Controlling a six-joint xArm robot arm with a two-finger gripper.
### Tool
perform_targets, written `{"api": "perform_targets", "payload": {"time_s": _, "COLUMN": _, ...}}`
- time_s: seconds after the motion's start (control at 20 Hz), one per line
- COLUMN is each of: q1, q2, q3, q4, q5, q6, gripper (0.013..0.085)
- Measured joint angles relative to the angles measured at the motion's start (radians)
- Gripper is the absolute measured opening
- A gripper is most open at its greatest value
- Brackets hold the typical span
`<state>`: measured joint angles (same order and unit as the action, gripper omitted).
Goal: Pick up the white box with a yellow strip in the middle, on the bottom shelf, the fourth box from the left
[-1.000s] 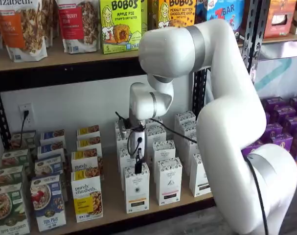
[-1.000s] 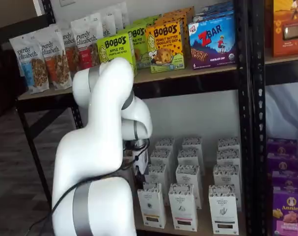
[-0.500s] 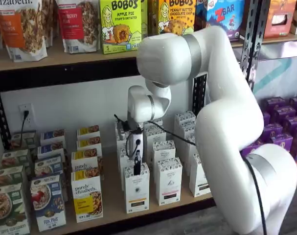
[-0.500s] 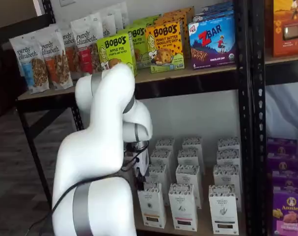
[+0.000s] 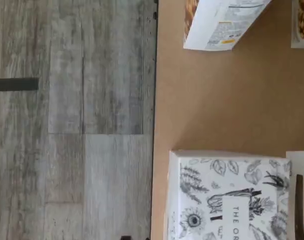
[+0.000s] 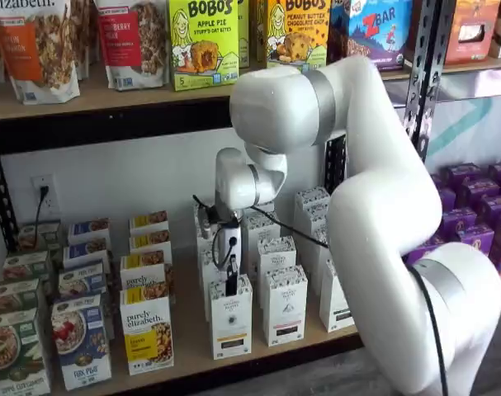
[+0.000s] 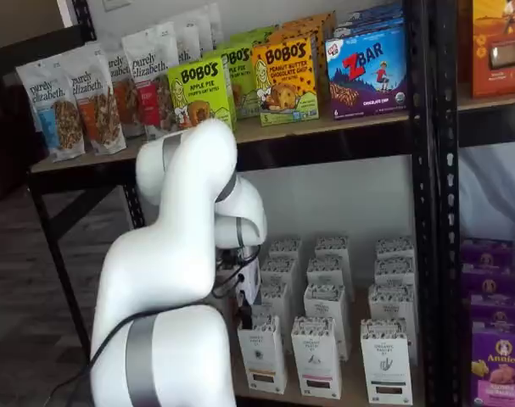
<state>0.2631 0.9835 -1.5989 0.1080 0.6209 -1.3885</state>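
The white box (image 6: 231, 320), a tall narrow carton with a speckled top and a yellow strip low on its front, stands at the front of the bottom shelf (image 6: 188, 340). It shows in both shelf views, and again here (image 7: 264, 356). My gripper (image 6: 231, 285) hangs straight above it, black fingers pointing down to the carton's top. The fingers show side-on as one dark bar. They hold nothing and stand open. The wrist view looks down on the box's patterned top (image 5: 227, 200) on the bare wood board (image 5: 217, 100).
Same-shaped white cartons (image 6: 284, 305) stand just right of and behind the box. A purely elizabeth box (image 6: 145, 328) and cereal boxes (image 6: 81, 340) stand to its left. Purple boxes (image 6: 473, 219) fill the right bay past a black upright (image 6: 337, 157). The upper shelf (image 6: 110, 99) overhangs.
The arm's upper joints have leaned a little left and toward the shelf. The gripper stays over the same box, barely lower. Nothing was taken hold of.
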Motion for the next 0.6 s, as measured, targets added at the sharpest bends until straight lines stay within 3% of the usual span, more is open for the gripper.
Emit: {"api": "perform_targets", "payload": {"time_s": 0.6, "q1": -0.008, "q2": 0.082, "q3": -0.121, "q4": -0.039, "q5": 0.063, "q6": 0.026, "gripper": 0.0850}}
